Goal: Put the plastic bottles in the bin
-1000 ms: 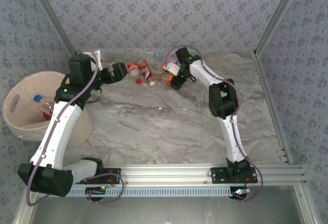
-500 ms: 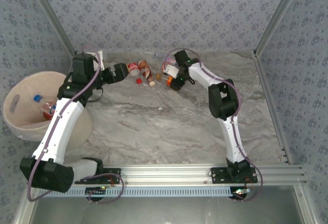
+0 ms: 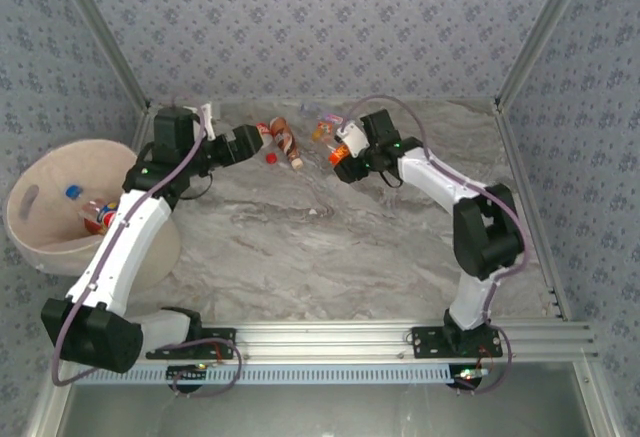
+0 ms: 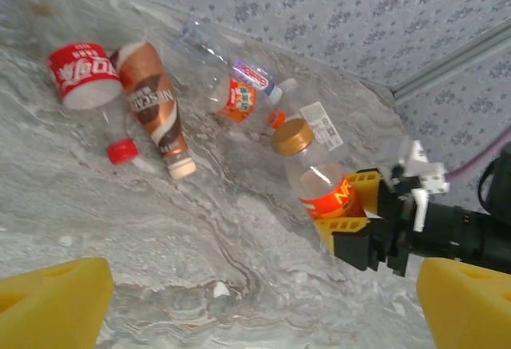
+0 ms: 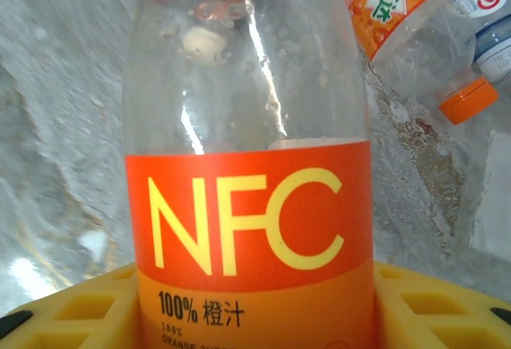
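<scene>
Lighting bright, diffuse, from overhead. Soft shadows on the table at nine o'clock. Right wrist view: white glare streaks on the NFC bottle toward twelve o'clock; background blurred at nine o'clock.

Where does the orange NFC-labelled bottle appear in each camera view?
Top external: NFC bottle upper centre, in the right gripper.
Left wrist: right of centre, gold cap up, between yellow fingers.
Right wrist: central, label facing the camera.
Shared landmark: the small orange-capped bottle lying beside it.
</scene>
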`<action>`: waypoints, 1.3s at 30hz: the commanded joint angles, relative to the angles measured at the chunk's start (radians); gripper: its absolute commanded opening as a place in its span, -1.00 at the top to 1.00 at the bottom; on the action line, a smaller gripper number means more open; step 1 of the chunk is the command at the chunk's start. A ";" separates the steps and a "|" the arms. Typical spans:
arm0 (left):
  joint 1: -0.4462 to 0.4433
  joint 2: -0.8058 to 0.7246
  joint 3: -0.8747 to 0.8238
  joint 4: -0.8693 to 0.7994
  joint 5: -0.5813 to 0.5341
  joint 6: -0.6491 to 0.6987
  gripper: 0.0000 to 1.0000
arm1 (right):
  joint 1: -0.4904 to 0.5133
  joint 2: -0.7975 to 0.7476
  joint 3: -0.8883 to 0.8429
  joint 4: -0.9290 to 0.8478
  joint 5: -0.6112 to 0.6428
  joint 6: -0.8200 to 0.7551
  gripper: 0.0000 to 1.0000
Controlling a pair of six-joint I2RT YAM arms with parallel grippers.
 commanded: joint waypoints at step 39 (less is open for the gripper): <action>-0.293 0.377 -0.033 0.445 0.189 -0.166 -0.51 | 0.191 -0.297 -0.553 0.845 -0.233 0.805 0.00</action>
